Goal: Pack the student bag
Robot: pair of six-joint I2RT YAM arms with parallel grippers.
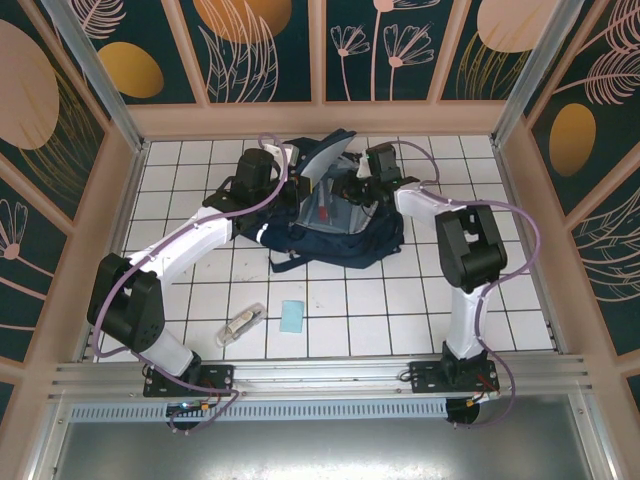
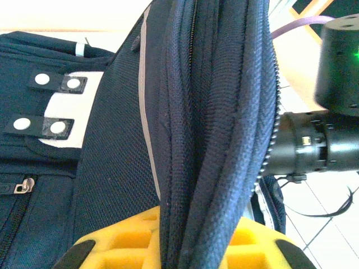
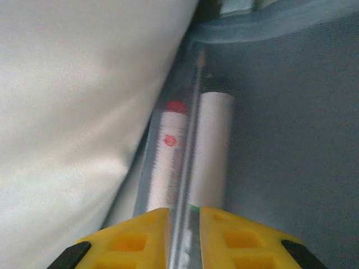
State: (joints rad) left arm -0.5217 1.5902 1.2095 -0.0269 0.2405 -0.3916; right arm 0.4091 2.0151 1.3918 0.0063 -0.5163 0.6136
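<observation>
The student bag (image 1: 340, 240), dark navy with a light grey patch (image 2: 61, 106), lies at the back middle of the tiled table with its top held open. My left gripper (image 2: 196, 230) is shut on the bag's thick zippered rim (image 2: 219, 112) and holds that flap up (image 1: 322, 158). My right gripper (image 1: 352, 190) reaches into the opening. Its yellow fingers (image 3: 140, 232) are closing on the edge of a clear plastic pack (image 3: 188, 151) holding two white marker-like tubes, one with a red cap. The pack lies inside the bag between pale lining (image 3: 73, 112) and blue-grey fabric (image 3: 291, 140).
A second clear packet (image 1: 241, 325) and a small light blue card (image 1: 292, 316) lie on the tiles near the front, left of centre. The right arm's black wrist (image 2: 320, 145) sits close beside the lifted rim. Wooden walls enclose the table.
</observation>
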